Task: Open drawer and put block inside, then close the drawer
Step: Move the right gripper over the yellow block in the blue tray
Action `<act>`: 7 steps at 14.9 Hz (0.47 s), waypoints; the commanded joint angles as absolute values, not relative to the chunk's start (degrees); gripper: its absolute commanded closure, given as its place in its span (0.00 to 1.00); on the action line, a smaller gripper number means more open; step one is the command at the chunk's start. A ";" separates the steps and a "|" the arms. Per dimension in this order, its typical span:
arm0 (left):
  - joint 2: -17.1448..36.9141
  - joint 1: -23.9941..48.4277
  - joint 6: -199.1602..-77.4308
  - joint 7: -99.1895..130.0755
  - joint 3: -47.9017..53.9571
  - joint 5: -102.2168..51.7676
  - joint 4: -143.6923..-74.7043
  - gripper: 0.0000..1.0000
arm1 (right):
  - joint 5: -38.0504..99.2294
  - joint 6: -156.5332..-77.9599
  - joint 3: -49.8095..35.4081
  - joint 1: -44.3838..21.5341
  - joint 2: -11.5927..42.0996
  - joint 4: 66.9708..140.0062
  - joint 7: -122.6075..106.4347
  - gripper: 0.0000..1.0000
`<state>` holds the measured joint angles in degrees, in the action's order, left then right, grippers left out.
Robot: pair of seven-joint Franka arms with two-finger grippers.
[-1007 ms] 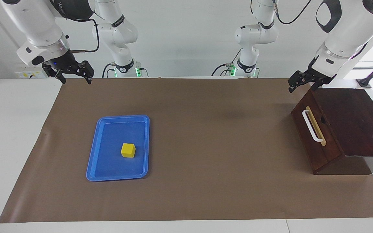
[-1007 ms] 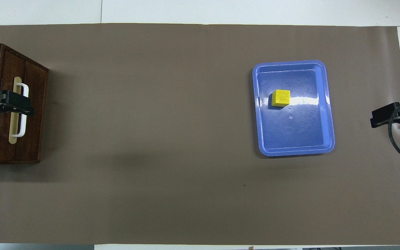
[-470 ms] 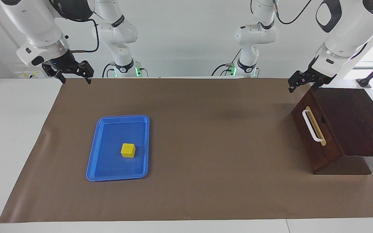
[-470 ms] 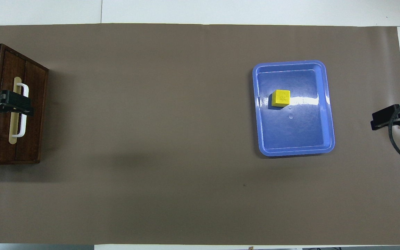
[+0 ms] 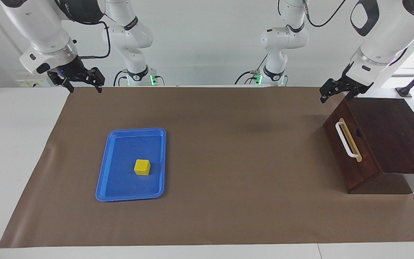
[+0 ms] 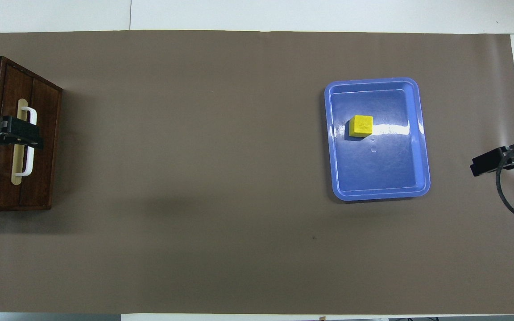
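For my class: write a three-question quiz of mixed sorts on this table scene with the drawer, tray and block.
1. True or false: the drawer is shut.
2. The block lies: A) on the brown mat; B) in the blue tray; C) on the wooden box.
3. Fill in: the white handle is nearest the ___ gripper.

Key
1. True; its front sits flush with the box.
2. B.
3. Left: the left gripper is raised by the box's top edge, and the right gripper is moving at the other end.
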<state>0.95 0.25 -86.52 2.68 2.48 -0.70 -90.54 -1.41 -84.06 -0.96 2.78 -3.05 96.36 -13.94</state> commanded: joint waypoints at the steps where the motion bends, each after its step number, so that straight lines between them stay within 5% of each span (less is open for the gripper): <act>1: 1.05 -0.09 -86.22 2.37 2.46 -0.97 -89.82 0.00 | 1.14 -90.85 -1.23 4.31 -7.81 105.27 -23.60 0.00; 7: 1.05 -0.09 -86.13 2.37 2.46 -0.97 -89.82 0.00 | 6.05 -106.76 -1.23 3.96 -11.78 117.85 -48.39 0.00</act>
